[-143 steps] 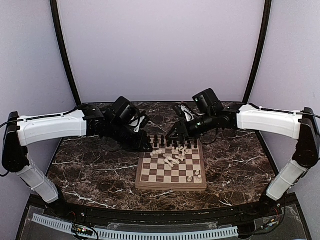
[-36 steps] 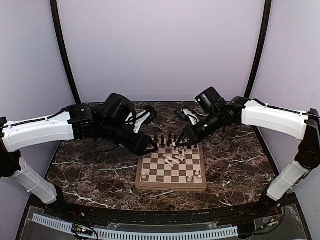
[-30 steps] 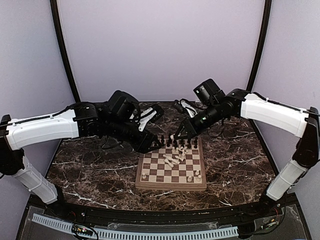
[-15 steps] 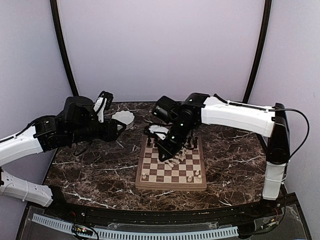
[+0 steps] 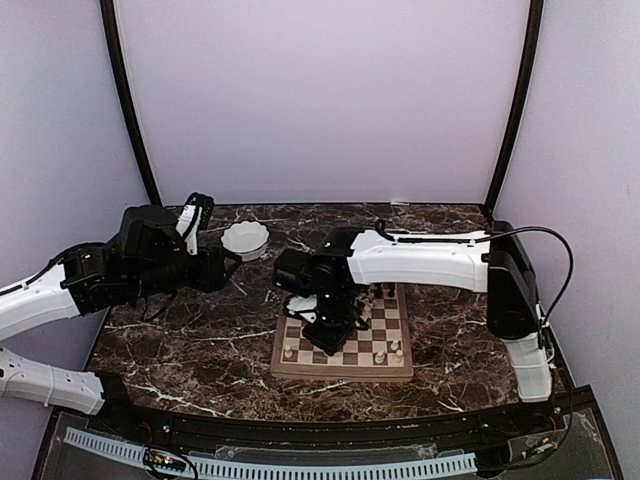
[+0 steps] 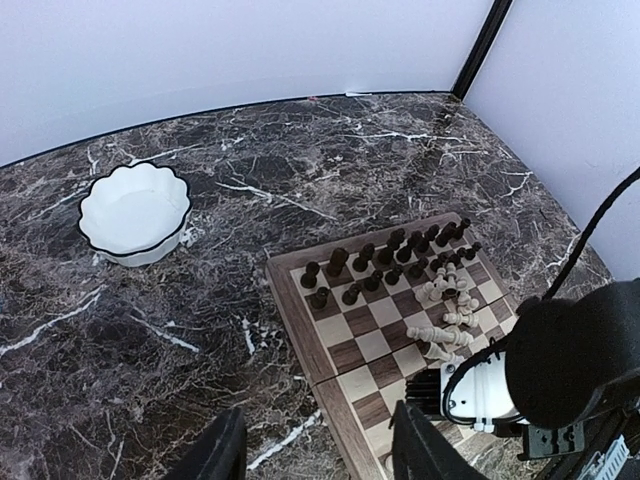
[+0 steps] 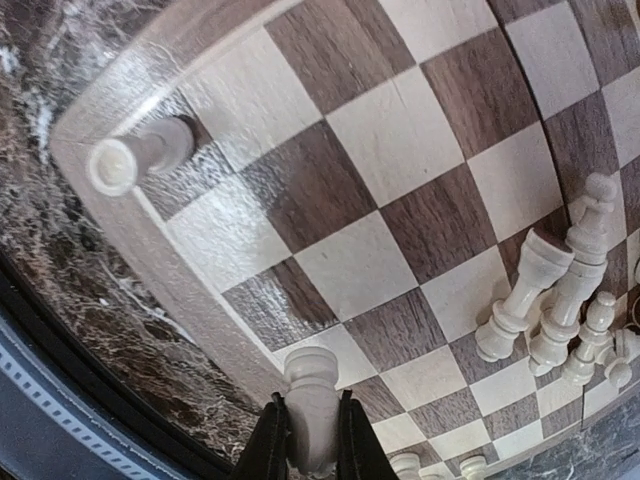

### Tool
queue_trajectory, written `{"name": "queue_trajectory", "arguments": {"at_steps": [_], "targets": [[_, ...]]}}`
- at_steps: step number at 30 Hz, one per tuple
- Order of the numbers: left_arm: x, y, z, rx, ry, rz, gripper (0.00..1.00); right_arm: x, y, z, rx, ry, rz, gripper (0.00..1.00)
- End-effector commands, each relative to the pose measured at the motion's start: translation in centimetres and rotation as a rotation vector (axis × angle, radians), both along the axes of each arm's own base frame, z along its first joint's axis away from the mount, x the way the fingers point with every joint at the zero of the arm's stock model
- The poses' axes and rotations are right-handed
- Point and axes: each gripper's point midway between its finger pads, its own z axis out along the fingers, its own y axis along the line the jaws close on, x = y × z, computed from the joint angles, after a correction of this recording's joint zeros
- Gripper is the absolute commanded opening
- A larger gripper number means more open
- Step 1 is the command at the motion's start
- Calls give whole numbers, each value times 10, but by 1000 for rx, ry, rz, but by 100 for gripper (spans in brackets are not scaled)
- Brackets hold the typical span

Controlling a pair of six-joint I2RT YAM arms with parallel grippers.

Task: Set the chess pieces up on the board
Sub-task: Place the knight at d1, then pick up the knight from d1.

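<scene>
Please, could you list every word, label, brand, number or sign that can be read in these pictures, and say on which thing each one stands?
None: no readable text shows in any view.
The board has no letters or numbers on its border.
The white dish is plain.
The chess pieces bear no marks.
The right arm's white cover shows no legible label.

Overhead from behind, left wrist high, right wrist very close — all share the board [image 5: 340, 374].
</scene>
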Motion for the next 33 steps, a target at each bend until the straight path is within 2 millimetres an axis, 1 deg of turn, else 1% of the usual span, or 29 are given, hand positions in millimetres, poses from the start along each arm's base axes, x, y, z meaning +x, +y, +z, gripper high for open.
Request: {"name": "queue_trajectory", "arguments": {"at_steps": [1,3,4,7,9,11,13,15,16,17,18,19,20,21,22,23,24,25,26,27,28,29,30,31,32,33], "targets": [[-1,9,0,-25,-7,33,52,4,-14,-5,-99,-59,-12,10],[-1,10,-2,-28,-3,38,52,2,-15,-9,-106,-50,-7,12],[-2,10,-2,-31,1,40,52,1,-14,-11,-104,-41,-6,14],[-2,8,-4,-39,11,39,52,-1,-11,-13,-91,-25,-7,26],[-2,7,-6,-43,20,36,52,-3,-8,-9,-72,-16,-10,35],[-2,5,-8,-42,31,28,52,-1,-5,1,-39,-11,-22,42],[-4,1,-8,-39,43,10,53,3,-4,21,16,-19,-38,46],[-6,-5,-9,-33,56,-27,54,7,-5,44,92,4,-74,48],[-10,-13,-14,-20,72,-77,54,11,-7,56,134,10,-99,48],[-11,-18,-13,-19,77,-106,54,16,-11,68,180,11,-128,49],[-15,-28,-20,-2,101,-167,54,24,-16,81,227,-2,-162,49],[-17,-33,-19,9,110,-200,54,30,-22,92,268,-18,-190,49],[-18,-41,-31,29,156,-229,53,43,-31,103,311,-47,-229,49],[-18,-44,-30,41,177,-236,52,48,-41,110,330,-76,-257,49],[-16,-49,-42,72,216,-241,52,60,-53,117,357,-115,-299,49],[-18,-54,-42,79,238,-263,52,68,-64,123,381,-148,-337,49],[-21,-63,-54,97,282,-296,51,74,-75,127,404,-174,-376,49],[-20,-70,-52,103,288,-315,51,78,-85,130,426,-194,-409,49],[-23,-80,-66,124,334,-351,51,81,-93,134,453,-211,-439,49],[-25,-92,-60,113,339,-401,51,82,-101,138,480,-227,-464,49],[-29,-101,-78,153,390,-431,51,84,-108,143,507,-246,-491,49],[-30,-113,-70,153,380,-481,51,84,-115,145,529,-257,-516,49],[-37,-122,-88,200,430,-517,50,83,-122,150,557,-270,-535,50],[-38,-135,-95,227,442,-564,51,83,-125,152,578,-276,-554,50],[-46,-141,-101,258,461,-600,51,82,-128,152,591,-276,-568,50],[-46,-152,-107,277,469,-641,50,80,-130,149,600,-272,-577,50]]}}
